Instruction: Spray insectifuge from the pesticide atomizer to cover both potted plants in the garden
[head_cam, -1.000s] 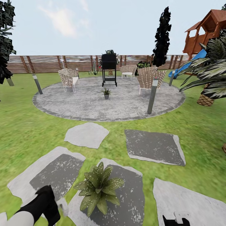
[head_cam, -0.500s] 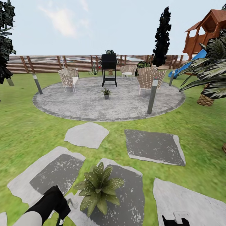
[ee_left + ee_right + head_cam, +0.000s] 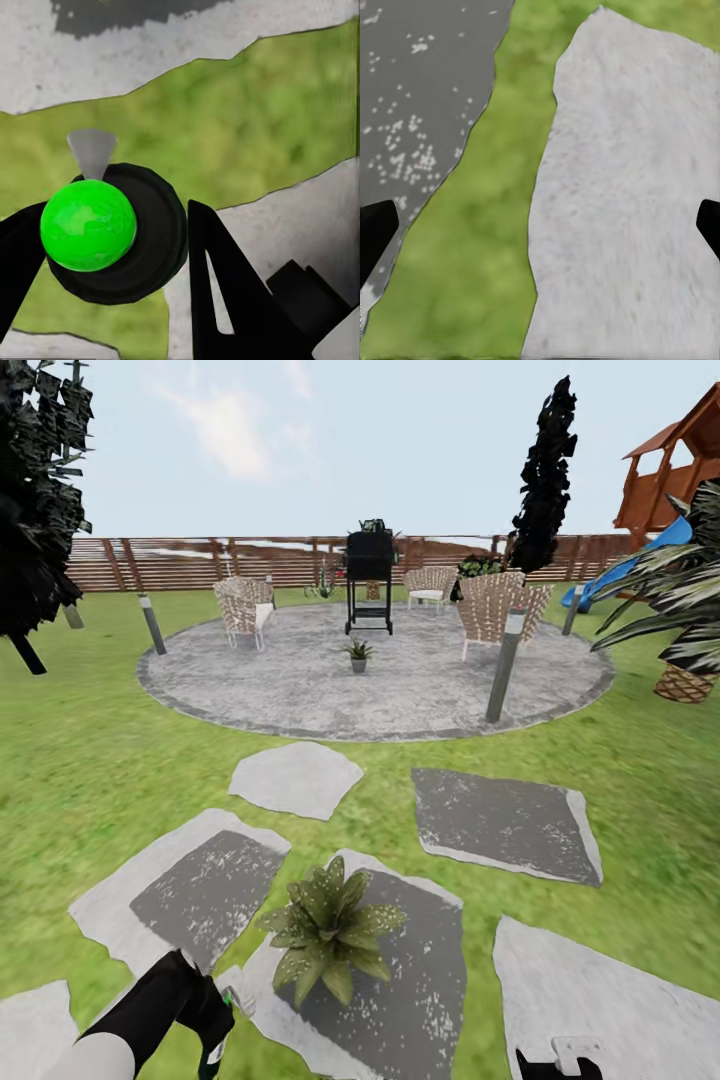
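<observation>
Pesticide atomizer (image 3: 112, 232) sits between the black fingers of the left gripper (image 3: 112, 247), which are clamped on its sides; the left wrist view looks straight down on it as a glossy bright-green dome over a round black body, with a small pale grey wedge (the nozzle, by its shape) jutting from one edge. In the head view the left gripper (image 3: 205, 1020) hangs low over the lawn, a sliver of green and white showing at its tip, just beside the nearer potted plant (image 3: 332, 930). That plant is a rosette of pointed, pale-speckled leaves standing on a flat, irregular stepping stone (image 3: 420, 980) with a mottled dark centre and lighter rim. The second potted plant (image 3: 358, 655) stands in a small grey pot on the round, mottled grey patio (image 3: 300, 690), well apart, in front of a black grill (image 3: 369, 580). In the right wrist view the right gripper (image 3: 540, 225) has its dark fingertips spread wide over rough pale stone and grass.
</observation>
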Controlling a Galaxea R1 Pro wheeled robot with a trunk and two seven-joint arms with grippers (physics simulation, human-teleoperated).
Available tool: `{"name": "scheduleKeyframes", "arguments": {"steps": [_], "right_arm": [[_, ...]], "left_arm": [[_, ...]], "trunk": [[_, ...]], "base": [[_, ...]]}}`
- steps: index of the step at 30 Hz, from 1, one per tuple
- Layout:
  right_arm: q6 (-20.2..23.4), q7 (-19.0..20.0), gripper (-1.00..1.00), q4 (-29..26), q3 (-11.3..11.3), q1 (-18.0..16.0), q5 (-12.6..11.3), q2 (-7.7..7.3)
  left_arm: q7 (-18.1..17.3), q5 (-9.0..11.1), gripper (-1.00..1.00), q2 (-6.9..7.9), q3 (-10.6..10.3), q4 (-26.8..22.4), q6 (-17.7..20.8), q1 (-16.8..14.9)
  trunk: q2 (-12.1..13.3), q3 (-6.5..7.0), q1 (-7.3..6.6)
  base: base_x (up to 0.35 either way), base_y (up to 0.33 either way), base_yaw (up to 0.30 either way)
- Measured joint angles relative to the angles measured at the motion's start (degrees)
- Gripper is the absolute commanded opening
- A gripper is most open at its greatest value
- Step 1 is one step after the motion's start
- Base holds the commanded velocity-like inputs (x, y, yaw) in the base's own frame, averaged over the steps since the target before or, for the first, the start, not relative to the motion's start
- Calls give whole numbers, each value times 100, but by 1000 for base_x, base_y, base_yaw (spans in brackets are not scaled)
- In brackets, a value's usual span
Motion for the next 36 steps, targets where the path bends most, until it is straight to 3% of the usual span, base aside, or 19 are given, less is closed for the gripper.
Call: {"name": "scheduleKeyframes", "arguments": {"steps": [12, 19, 36], "right_arm": [[-2, -8, 100, 54, -1, 1, -1, -18], [-2, -9, 100, 64, -1, 0, 0, -3], [-1, 1, 100, 65, -1, 0, -2, 0]], "left_arm": [[-3, 5, -100, -11, -4, 16, 6, -2], [-4, 3, -100, -5, -10, 18, 10, 0], [1, -51, -100, -14, -43, 62, 22, -1]], "trunk": [[0, 0, -2], [0, 0, 0], [0, 0, -1]], "base": [[139, -300, 22], [-79, -238, 235], [-9, -12, 158]]}}
